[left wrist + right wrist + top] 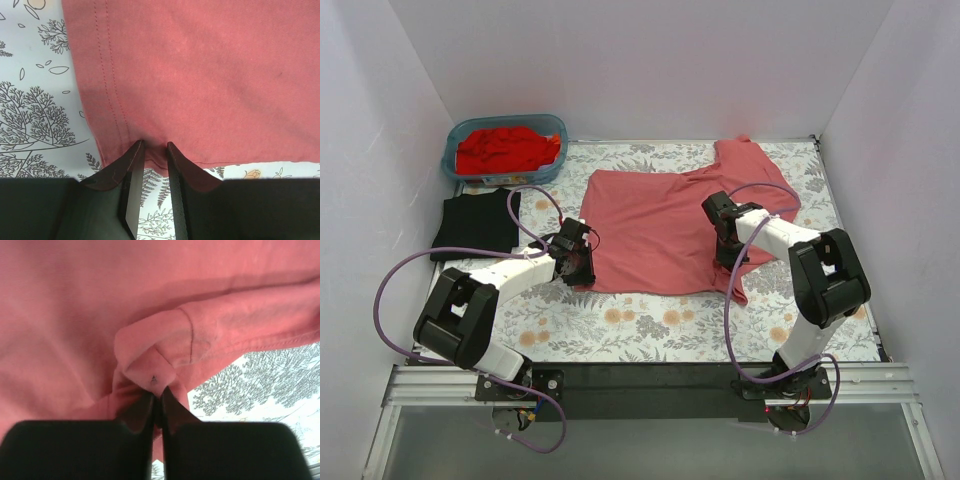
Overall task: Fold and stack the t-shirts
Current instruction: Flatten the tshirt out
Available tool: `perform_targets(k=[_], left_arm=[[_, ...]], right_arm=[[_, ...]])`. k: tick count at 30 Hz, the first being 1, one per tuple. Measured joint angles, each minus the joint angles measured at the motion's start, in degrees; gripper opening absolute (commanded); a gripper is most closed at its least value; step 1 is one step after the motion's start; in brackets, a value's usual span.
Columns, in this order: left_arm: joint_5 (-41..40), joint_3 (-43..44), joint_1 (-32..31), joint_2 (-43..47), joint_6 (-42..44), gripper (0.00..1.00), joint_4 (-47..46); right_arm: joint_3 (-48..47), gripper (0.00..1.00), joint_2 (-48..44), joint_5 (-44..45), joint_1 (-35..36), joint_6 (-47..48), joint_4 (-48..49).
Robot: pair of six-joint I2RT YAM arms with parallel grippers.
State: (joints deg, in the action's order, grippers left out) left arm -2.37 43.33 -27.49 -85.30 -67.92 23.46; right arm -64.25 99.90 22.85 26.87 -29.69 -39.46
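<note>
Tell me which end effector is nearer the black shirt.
Left. The left end effector sits at the pink shirt's near left corner, just right of the black shirt; the right end effector is at that shirt's right side.

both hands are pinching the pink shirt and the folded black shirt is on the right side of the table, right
Not quite: the top view shows the folded black shirt on the left side of the table, by the blue bin. And only the right hand pinches the pink shirt; the left hand's fingers are apart at its corner.
</note>
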Motion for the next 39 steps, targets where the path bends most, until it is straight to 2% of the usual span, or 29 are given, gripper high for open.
perform_targets(k=[3, 7, 11, 13, 16, 17, 19, 23, 29, 31, 36, 39], left_arm=[[0.1, 0.0, 0.0, -0.1, 0.0, 0.23, -0.1], [0.2, 0.1, 0.0, -0.2, 0.0, 0.22, -0.2], [0.4, 0.2, 0.4, -0.4, 0.0, 0.20, -0.2], [0.6, 0.3, 0.5, -0.5, 0.0, 0.20, -0.4], [1.1, 0.3, 0.5, -0.7, 0.0, 0.19, -1.0], [1.2, 0.3, 0.6, -0.7, 0.0, 0.19, -1.0], [1.4, 0.3, 0.7, -0.7, 0.0, 0.19, -1.0], [1.5, 0.3, 0.8, -0.7, 0.0, 0.18, -1.0], [1.5, 0.3, 0.8, -0.7, 0.0, 0.18, -1.0], [1.5, 0.3, 0.8, -0.7, 0.0, 0.18, -1.0], [1.5, 0.3, 0.9, -0.8, 0.0, 0.17, -1.0], [1.5, 0.3, 1.0, -0.9, 0.0, 0.17, -1.0]], right_arm=[[2.8, 0.01, -2.2, -1.4, -1.9, -0.3, 0.5], [6.6, 0.01, -10.2, -2.1, -5.7, -0.2, -1.4], [10.7, 0.15, -23.3, -2.4, -15.2, 0.5, -5.4], [12.0, 0.17, -28.5, -2.8, -20.9, 1.4, -7.3], [13.3, 0.36, -34.6, -4.9, -30.8, 3.1, -9.3], [13.6, 0.45, -35.8, -5.5, -34.1, 3.6, -9.9], [14.3, 0.51, -37.9, -7.3, -39.3, 4.6, -10.7], [15.4, 0.51, -41.3, -10.7, -45.3, 5.0, -11.8], [15.9, 0.49, -42.3, -21.8, -45.9, 7.1, -6.7], [16.5, 0.47, -41.0, -25.7, -45.8, 7.8, -3.7], [17.6, 0.34, -33.5, -33.8, -45.6, 8.9, 5.0], [17.8, 0.34, -27.9, -36.1, -45.5, 8.6, 10.4]])
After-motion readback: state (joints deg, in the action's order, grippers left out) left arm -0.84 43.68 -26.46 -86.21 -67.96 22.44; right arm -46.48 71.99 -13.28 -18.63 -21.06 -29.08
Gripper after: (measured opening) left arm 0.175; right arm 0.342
